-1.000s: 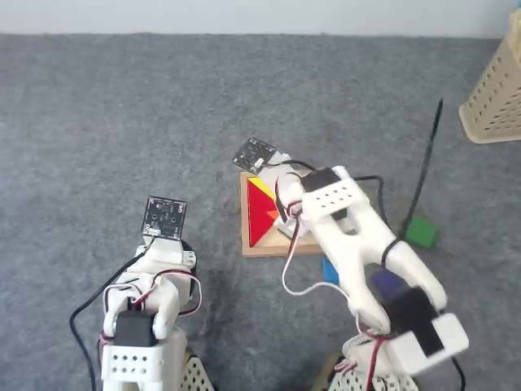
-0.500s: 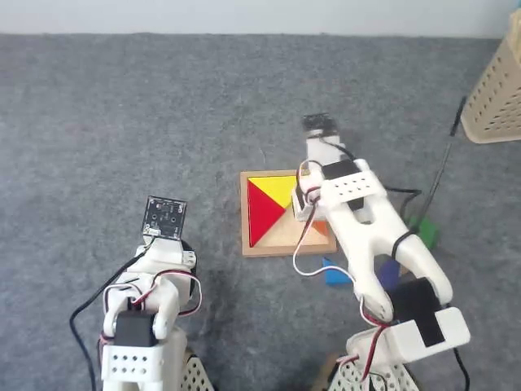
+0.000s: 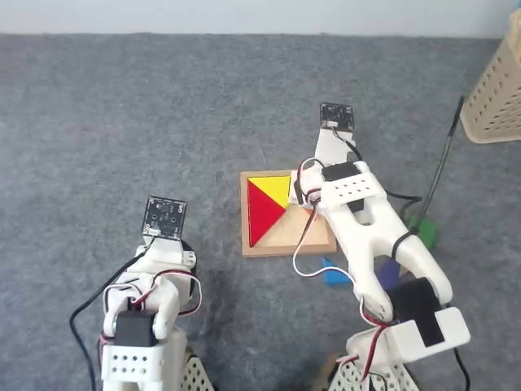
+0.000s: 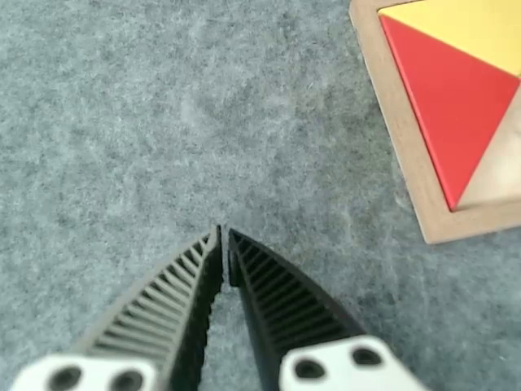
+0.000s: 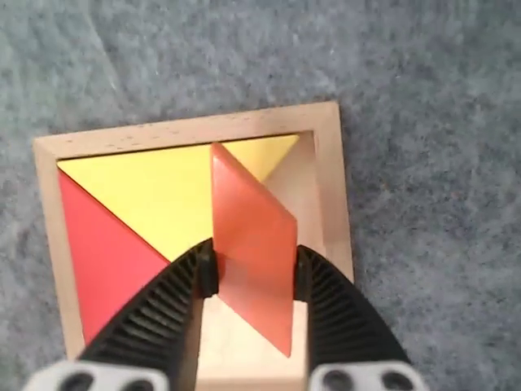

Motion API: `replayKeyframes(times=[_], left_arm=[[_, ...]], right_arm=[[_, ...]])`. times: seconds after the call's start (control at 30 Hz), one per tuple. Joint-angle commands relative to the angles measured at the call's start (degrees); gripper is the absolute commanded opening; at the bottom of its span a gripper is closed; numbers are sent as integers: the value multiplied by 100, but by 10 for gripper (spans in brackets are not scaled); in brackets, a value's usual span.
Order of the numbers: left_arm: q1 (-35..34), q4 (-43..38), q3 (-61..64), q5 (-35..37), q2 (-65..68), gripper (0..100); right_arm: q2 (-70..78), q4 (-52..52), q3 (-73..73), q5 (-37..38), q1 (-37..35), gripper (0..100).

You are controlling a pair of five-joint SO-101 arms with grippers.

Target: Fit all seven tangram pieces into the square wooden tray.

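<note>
**Operator:** What has changed over the last second?

**Technician:** The right arm (image 3: 366, 236) has swung across the tray (image 3: 243, 218), from its 11 o'clock corner to its 3 o'clock side. The yellow triangle (image 3: 274, 189) was partly covered a second ago. It now lies exposed beside the red triangle (image 3: 262, 216). The left end effector (image 4: 224, 236) has not moved. It sits at 8 o'clock of the tray, jaws nearly together and empty, above bare tabletop (image 4: 122, 122).

**Operator:** What does that mean for the task?

**Technician:** The right end effector (image 5: 253, 262) is clamped on the orange parallelogram (image 5: 248, 204). By judgement, it has brought that piece over the vacant wood on the tray's 3 to 6 o'clock side. Two pieces are seated, so this would be the third. A blue piece (image 3: 334, 274) at 5 o'clock and a green piece (image 3: 422, 232) at 3 o'clock lie outside the tray.

**Operator:** How is the parallelogram oriented?

**Technician:** It is gripped across its short width, with one finger on each long edge. The long axis runs roughly along the tray's 11-to-5 o'clock line, in line with the fingers. One acute tip points past the fingertips and overlaps the yellow triangle. The other points back toward the wrist. Whether the piece touches the tray floor cannot be determined.
</note>
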Motion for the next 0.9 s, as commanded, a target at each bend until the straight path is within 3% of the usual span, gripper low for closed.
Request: replayKeyframes(times=[0.0, 0.3, 0.43, 0.53, 0.67, 0.87], left_arm=[[-26, 26, -31, 53, -18, 11], [-26, 26, -31, 53, -18, 11], [-26, 26, -31, 53, -18, 11], [-26, 26, -31, 53, -18, 11], [-26, 26, -31, 53, -18, 11], [-26, 26, -31, 53, -18, 11]], right_arm=[[-92, -57, -9, -62, 40, 186], [-295, 549, -141, 0, 66, 212], [-1042, 1411, -316, 791, 295, 206], [-1807, 1534, -185, 1301, 760, 147], [-2431, 602, 607, 1890, 1323, 45], [-2193, -1068, 1626, 2673, 919, 7]])
